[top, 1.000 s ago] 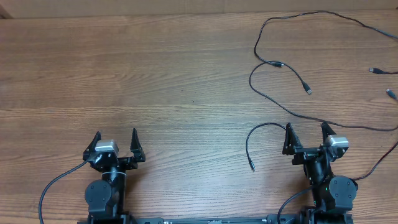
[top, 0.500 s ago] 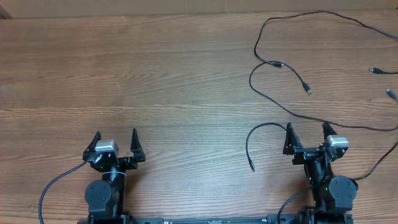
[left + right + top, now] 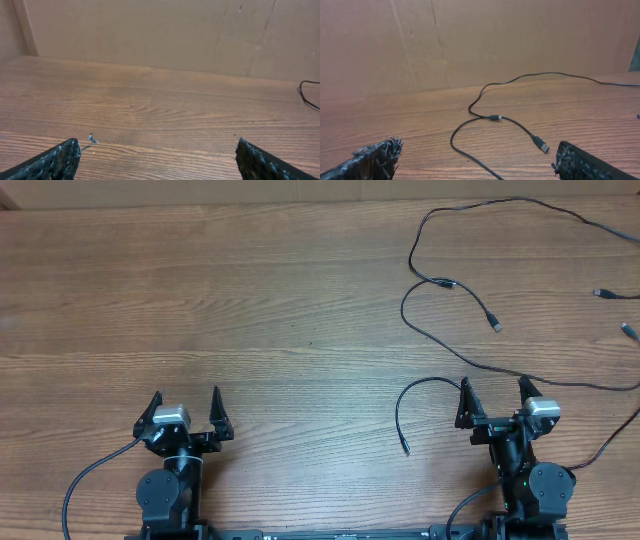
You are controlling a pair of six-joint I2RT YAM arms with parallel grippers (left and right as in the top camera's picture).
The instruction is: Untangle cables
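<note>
overhead, we see most of the table (image 3: 250, 300); the cables (image 3: 443, 282) lie on its far right quarter, well apart from the left gripper (image 3: 187, 394); their strands loop from the far edge, meet at a connector, and one runs on past the right gripper (image 3: 492, 383) toward the right edge; a short cable (image 3: 398, 412) curves just left of that gripper, its upper end reaching the nearer finger, contact we cannot confirm; two loose plugs (image 3: 603, 293) lie at the right edge.

the right wrist view shows closer what the overhead also shows: a cardboard wall (image 3: 470, 40) behind the table, and a silver-tipped plug (image 3: 540, 144) lying flat ahead of the fingers (image 3: 375, 157); the left wrist view shows table surface ahead and only a sliver of cable at its right edge.

any marking on the silver wrist blocks (image 3: 170, 416) is too small to read.

both arms sit folded back at the near edge, fingers pointing toward the far edge; both grippers stand with jaws wide apart, holding nothing.
</note>
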